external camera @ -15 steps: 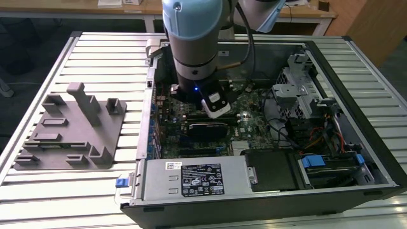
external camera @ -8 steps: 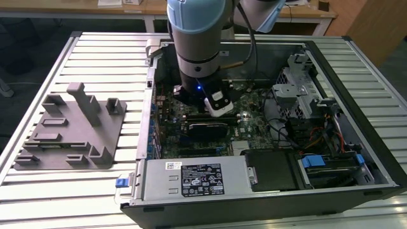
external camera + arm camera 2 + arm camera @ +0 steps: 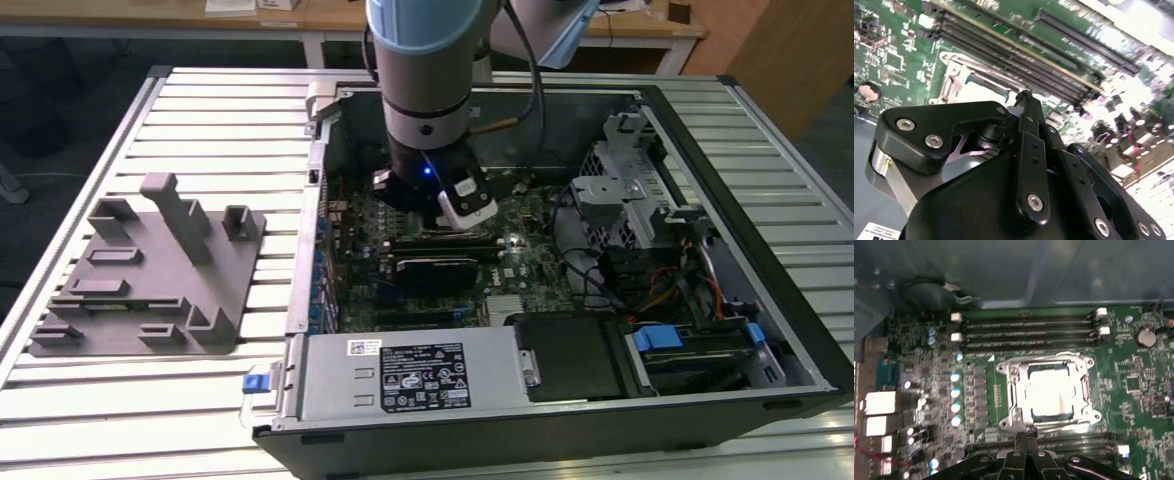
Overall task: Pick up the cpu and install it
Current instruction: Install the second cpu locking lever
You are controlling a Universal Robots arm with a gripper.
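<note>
The cpu (image 3: 1051, 391), a small flat square chip with a pale silver metal top, is seated in the silver metal socket frame (image 3: 1016, 390) on the green motherboard (image 3: 1134, 385). In the first wrist view it is seen face up and level, its top glaring under the light, with the frame surrounding it on all four sides. In the second wrist view a pale corner of it (image 3: 985, 91) is glimpsed beyond the gripper body. The chip is judged to be already placed, since it lies square inside the frame and nothing is held against it.

The black gripper (image 3: 1025, 432) is positioned at the chip's 6 o'clock in the first wrist view, just beside the frame edge. Its fingers (image 3: 1024, 440) are pressed together at the tips, and nothing is gripped between them.

Black memory slots (image 3: 1029, 332) run at 12 o'clock of the socket. In the exterior view, the arm (image 3: 424, 110) is lowered into the open black computer case (image 3: 787, 330), and a grey plastic fixture with upright posts (image 3: 147, 275) rests on the slatted metal table (image 3: 80, 400) at the case's 9 o'clock.
</note>
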